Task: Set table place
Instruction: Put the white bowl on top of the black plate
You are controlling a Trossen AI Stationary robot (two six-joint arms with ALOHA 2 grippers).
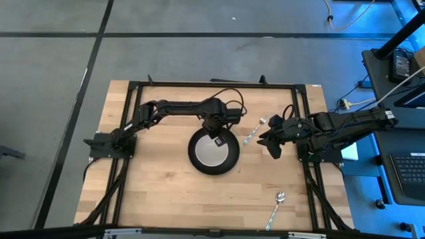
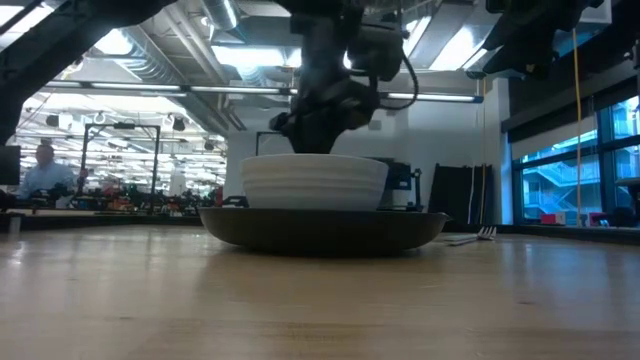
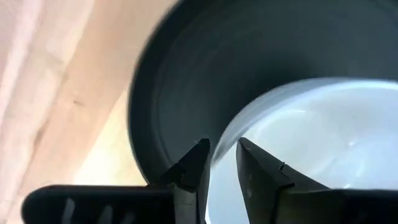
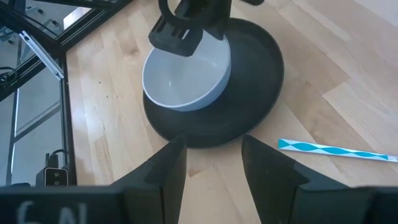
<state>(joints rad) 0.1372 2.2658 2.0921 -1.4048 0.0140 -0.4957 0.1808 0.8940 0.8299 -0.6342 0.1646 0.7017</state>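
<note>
Overhead, left end effector (image 1: 217,137) straddles bowl (image 1: 213,152) rim.

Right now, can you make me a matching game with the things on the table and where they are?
Things:
1. white bowl
2. dark plate
3. fork
4. spoon

Places:
A. alone near the table's front edge, on the right side
B. flat on the wood in the middle of the table
C. sitting on the plate, under the left pincer
D. between the plate and the right pincer

Pairs: 1-C, 2-B, 3-D, 4-A
</note>
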